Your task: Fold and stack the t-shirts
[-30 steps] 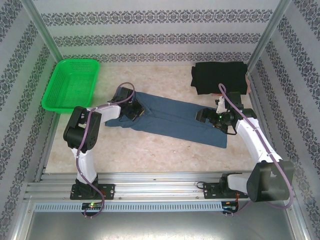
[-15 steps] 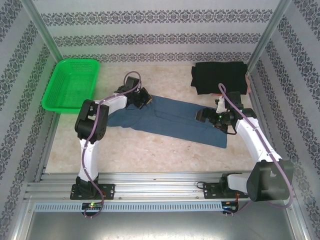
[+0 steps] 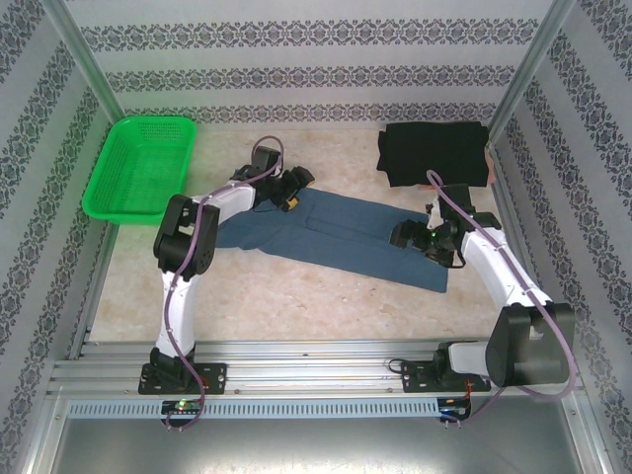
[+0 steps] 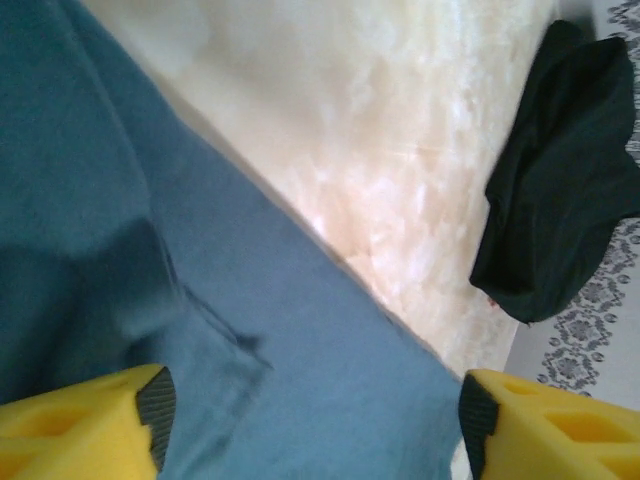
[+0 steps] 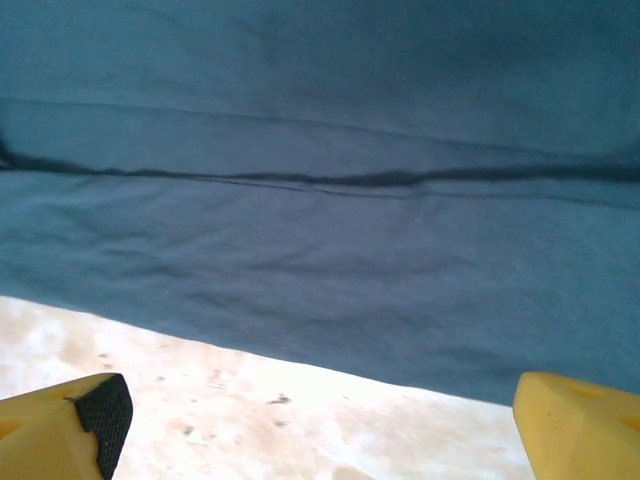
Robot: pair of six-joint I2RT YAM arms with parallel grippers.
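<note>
- The place is a robotics lab cell, a built test enclosure and not a lived-in room.
- Bare aluminium posts (image 3: 84, 61) rise at the far corners, and the walls (image 3: 316, 59) are flat panels printed with repeating ornamental bands like wallpaper.
- The table (image 3: 326, 311) has a pale marble-look top boxed in by those panels on the left, right and far sides.
- At the near edge, slotted aluminium rails (image 3: 316, 357) carry the bolted bases of the left arm (image 3: 176, 316) and the right arm (image 3: 509, 281), both with exposed looping cables.
- A perforated cable strip (image 3: 316, 407) and sheet metal (image 3: 316, 446) lie nearer still.
- Household props sit inside: a green basket (image 3: 99, 193), a slate-blue garment (image 3: 346, 232) and a black t-shirt (image 3: 434, 153).
</note>
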